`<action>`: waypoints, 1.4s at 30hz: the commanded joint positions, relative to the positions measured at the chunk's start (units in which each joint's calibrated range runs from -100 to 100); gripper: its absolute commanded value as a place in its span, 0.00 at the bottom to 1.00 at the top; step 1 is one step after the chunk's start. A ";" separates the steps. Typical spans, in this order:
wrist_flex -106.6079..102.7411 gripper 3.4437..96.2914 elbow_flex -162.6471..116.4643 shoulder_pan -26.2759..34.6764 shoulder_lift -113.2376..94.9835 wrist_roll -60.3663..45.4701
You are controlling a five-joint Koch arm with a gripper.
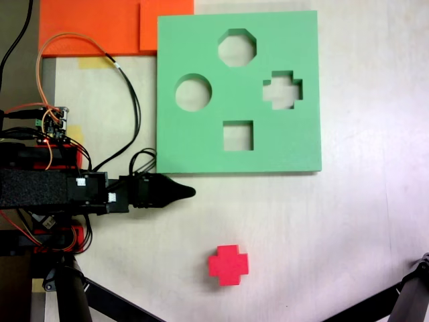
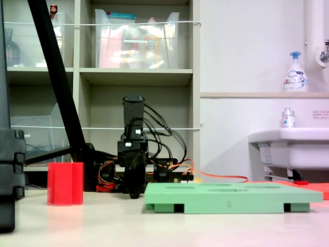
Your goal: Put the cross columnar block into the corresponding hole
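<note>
Where the pale tabletop (image 1: 322, 221) carries the scene, the green foam board (image 1: 201, 144) serves as the landmark: it lies flat in the upper middle of the first exterior view and appears as a low green slab (image 2: 231, 198) in the second exterior view. An orange foam sheet (image 1: 87, 27) lies against the board's upper corner at the first exterior view's left. The Koch arm (image 1: 53, 190) reaches in from the first exterior view's left, below the board's lower left corner, with black and orange cables (image 1: 127, 100) looping between the arm's base and the board's left edge. Four cutouts pierce the board: an octagonal cutout (image 1: 237, 47) near its top edge, a round cutout (image 1: 193, 92) towards its left side, a square cutout (image 1: 237, 135) near its bottom edge, and the corresponding hole (image 1: 282, 90), cross-shaped, towards its right side. The cross columnar block (image 1: 228, 264), bright red, stands on the tabletop well below the board's bottom edge, roughly under the square cutout; in the second exterior view it stands upright (image 2: 65, 183), apart from the board on the second exterior view's left. The gripper (image 1: 182, 192), just below the board's lower left corner and clear of the block, tapers to a single dark point, its jaws closed together and holding nothing.
</note>
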 commanded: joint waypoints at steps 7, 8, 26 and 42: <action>-4.64 0.50 -0.78 -5.62 -0.55 17.05; -4.74 0.50 -0.78 -6.59 -0.55 20.07; -107.20 0.47 100.31 -6.25 31.02 36.24; -107.20 0.91 116.17 -10.26 61.32 35.12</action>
